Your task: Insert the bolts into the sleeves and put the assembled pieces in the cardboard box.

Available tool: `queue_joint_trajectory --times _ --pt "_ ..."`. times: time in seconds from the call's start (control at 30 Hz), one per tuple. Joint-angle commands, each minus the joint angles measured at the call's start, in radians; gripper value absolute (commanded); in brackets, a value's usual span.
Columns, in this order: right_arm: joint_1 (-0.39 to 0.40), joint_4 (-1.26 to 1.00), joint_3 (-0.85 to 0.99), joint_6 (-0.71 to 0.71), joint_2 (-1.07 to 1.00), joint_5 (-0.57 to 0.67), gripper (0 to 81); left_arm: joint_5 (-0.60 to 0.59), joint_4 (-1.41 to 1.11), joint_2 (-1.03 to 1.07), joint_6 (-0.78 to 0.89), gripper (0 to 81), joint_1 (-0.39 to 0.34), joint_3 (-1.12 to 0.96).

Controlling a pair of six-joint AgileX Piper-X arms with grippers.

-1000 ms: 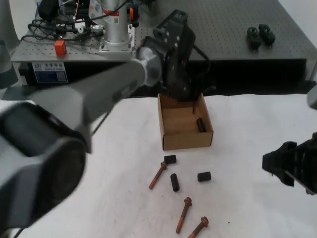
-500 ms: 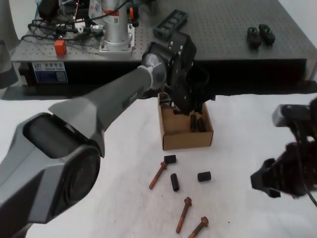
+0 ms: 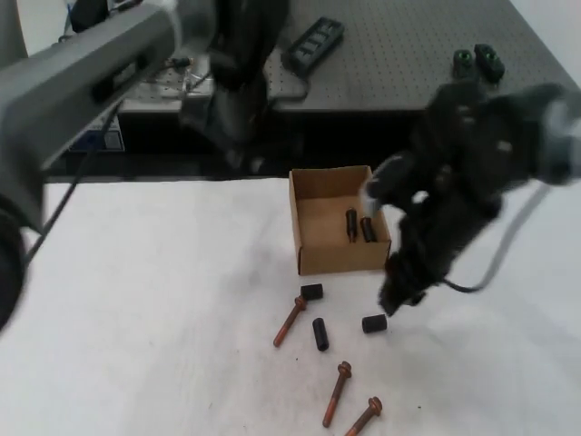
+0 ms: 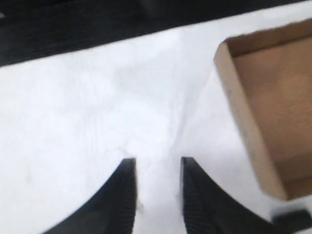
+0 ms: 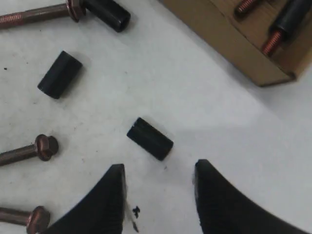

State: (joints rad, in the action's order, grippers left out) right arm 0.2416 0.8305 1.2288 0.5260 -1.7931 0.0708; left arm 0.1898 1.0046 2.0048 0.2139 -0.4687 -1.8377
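A white cloth (image 3: 154, 309) covered the near surface. Behind it sat a perforated plate (image 3: 399, 73), bearing a black slotted block (image 3: 312, 44) and, near its right edge, two small dark pieces (image 3: 477, 62).

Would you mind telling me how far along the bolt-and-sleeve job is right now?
Done: two assembled pieces lie in the cardboard box. In hand: nothing; the open right gripper hovers over a sleeve, the left gripper is open too. Remaining: three sleeves, three bolts on the cloth.
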Motion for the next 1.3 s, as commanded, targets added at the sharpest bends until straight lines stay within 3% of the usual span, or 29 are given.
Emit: queue_joint_trajectory --times 0.0,0.27,0.53,0.6,0.73,0.8,0.97,1.13,1.27 --pt "0.005 0.024 0.027 0.039 -0.023 -0.014 32.4 0.016 -0.053 -0.074 -0.017 20.8 0.004 0.143" --pt "0.047 0.104 0.11 0.14 -0.159 -0.098 32.4 -0.023 -0.174 -0.304 -0.072 21.6 0.02 0.469" --pt "0.067 0.108 0.111 0.167 -0.208 -0.11 32.3 -0.022 -0.192 -0.385 -0.113 21.6 0.031 0.55" --pt "0.071 0.108 0.111 0.167 -0.215 -0.14 29.0 -0.022 -0.193 -0.385 -0.122 21.6 0.033 0.55" --pt "0.073 0.095 0.111 0.156 -0.214 -0.166 9.7 -0.114 -0.192 -0.385 -0.176 21.6 0.032 0.555" --pt "0.073 0.095 0.111 0.138 -0.214 -0.173 1.3 -0.204 -0.192 -0.38 -0.206 21.6 0.032 0.556" --pt "0.039 0.111 0.111 -0.025 -0.165 -0.129 1.1 -0.421 -0.23 -0.336 -0.276 21.6 0.014 0.556" --pt "-0.044 0.127 0.036 -0.198 -0.015 0.086 1.1 -0.426 -0.276 -0.239 -0.328 21.6 -0.04 0.554" --pt "-0.079 0.087 -0.116 -0.267 0.176 0.126 1.1 -0.417 -0.303 -0.153 -0.335 21.6 -0.093 0.521"
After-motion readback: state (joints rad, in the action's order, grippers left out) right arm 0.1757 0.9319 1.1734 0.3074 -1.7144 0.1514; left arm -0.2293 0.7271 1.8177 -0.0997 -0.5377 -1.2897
